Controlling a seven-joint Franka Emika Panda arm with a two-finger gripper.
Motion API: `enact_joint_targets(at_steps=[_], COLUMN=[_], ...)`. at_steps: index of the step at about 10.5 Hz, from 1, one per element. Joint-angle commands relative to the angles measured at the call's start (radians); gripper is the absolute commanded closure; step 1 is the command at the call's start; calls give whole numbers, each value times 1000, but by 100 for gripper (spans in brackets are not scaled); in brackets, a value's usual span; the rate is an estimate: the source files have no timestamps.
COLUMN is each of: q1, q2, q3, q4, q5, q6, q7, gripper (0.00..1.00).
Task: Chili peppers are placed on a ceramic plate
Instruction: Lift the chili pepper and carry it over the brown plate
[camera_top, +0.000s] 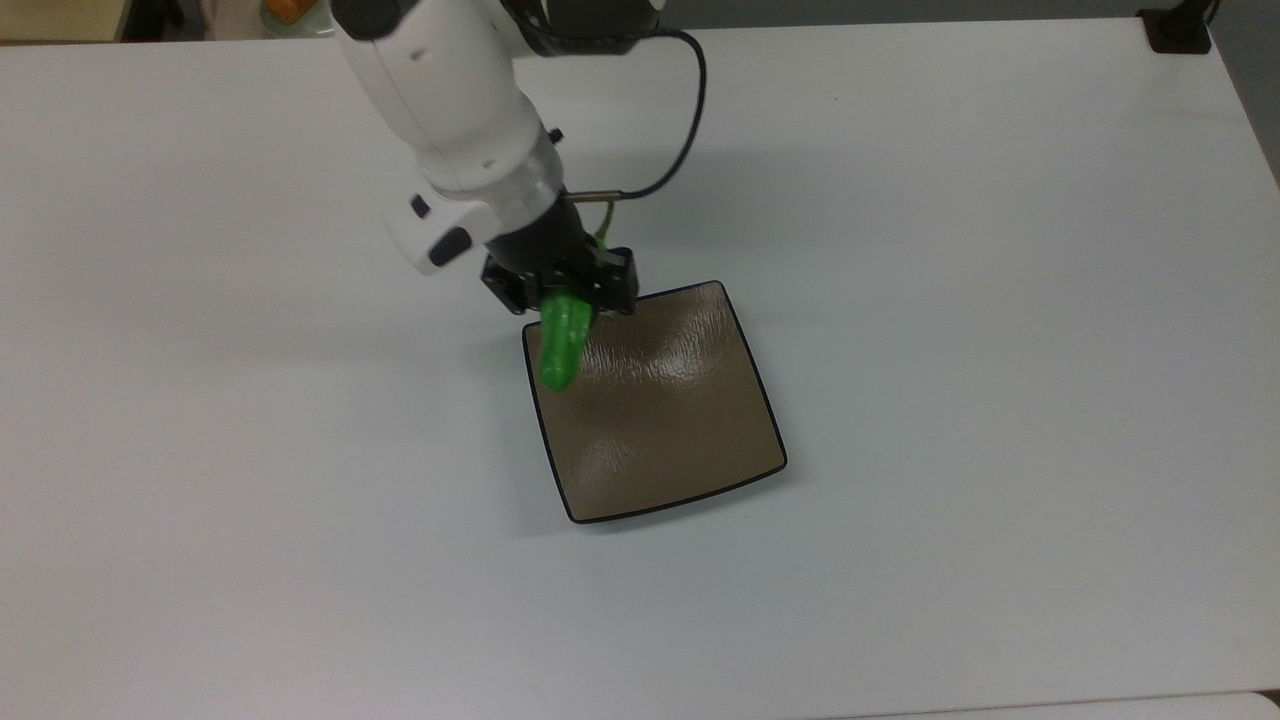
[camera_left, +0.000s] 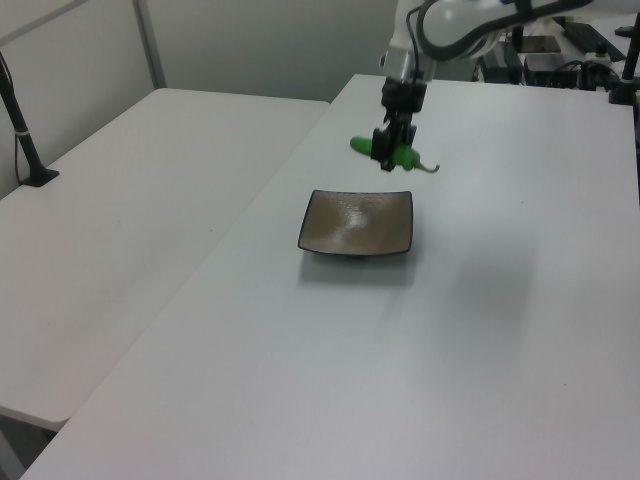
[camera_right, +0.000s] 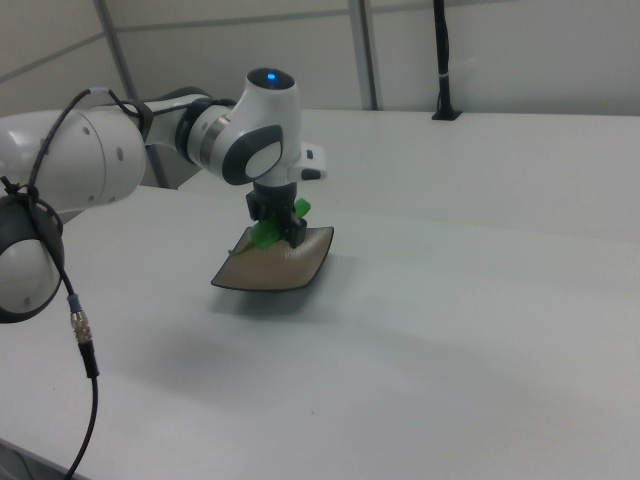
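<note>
Pinching the chili pepper (camera_top: 560, 340) above the ceramic plate's (camera_top: 690, 440) edge, the gripper (camera_top: 562, 290) is risking dropping it off-plate if it lets go now.

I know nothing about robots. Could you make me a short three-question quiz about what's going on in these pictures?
1. True or false: the green chili pepper already lies flat on the ceramic plate.
2. What is the hand gripping?
A. a cable
B. the pepper
C. the plate's rim
3. In the left view, is the pepper touching the plate or held up in the air?

Key:
1. False. The hand holds it, with its tip over the plate's corner in the top view.
2. B
3. Held in the air, clear of the plate, with its stem curling toward the left view's right.
</note>
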Motion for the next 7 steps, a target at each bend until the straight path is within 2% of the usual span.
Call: enact_joint_targets(at_steps=[1,5,6,7], q1=[27,88,92,93], q2=[47,144,158,161], q3=[18,20,20,20], q4=[-13,-15,-13,-15], q5=[65,66,65,66], q6=[140,336,355,361], q7=[29,81,93,101], gripper=[93,84,68,32])
